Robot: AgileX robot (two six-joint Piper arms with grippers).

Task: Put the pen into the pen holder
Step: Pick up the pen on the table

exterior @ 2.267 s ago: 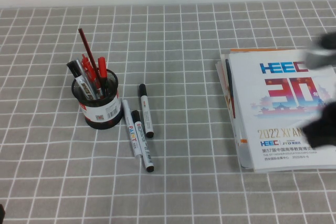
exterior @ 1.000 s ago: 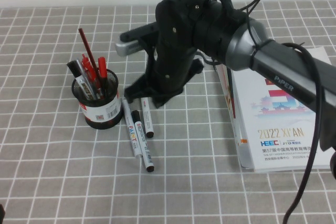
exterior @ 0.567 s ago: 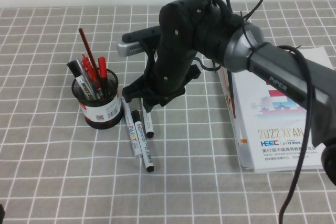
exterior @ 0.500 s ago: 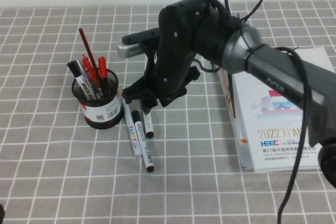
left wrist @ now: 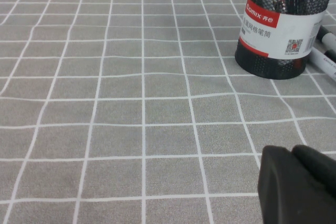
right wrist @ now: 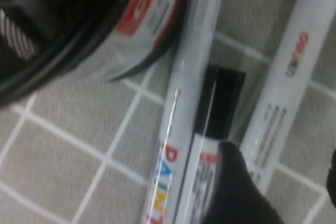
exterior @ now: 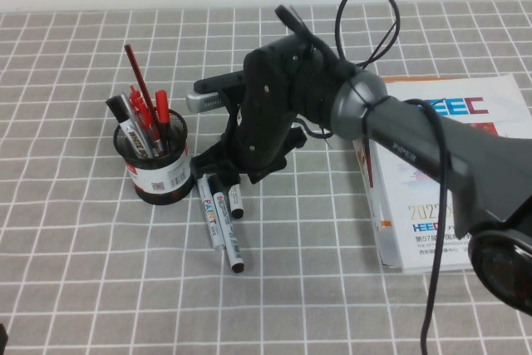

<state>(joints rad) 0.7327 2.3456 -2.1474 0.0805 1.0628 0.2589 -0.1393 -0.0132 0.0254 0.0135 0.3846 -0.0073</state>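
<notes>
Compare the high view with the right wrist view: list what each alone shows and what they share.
Only the high view: the booklets on the robot's right and the red pens standing in the pen holder. Only the right wrist view: no further object. Both: a right gripper fingertip just above the markers, the pen holder, the "PAINT" marker, and the pen beside it. The right gripper is open over them.

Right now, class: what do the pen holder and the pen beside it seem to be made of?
Pen holder: likely black metal wire mesh; see-through lattice, glossy paper label. Pen: probably smooth plastic; glossy white barrel with print. Right gripper, open, hangs over the pen; left gripper stays low above the cloth.
</notes>
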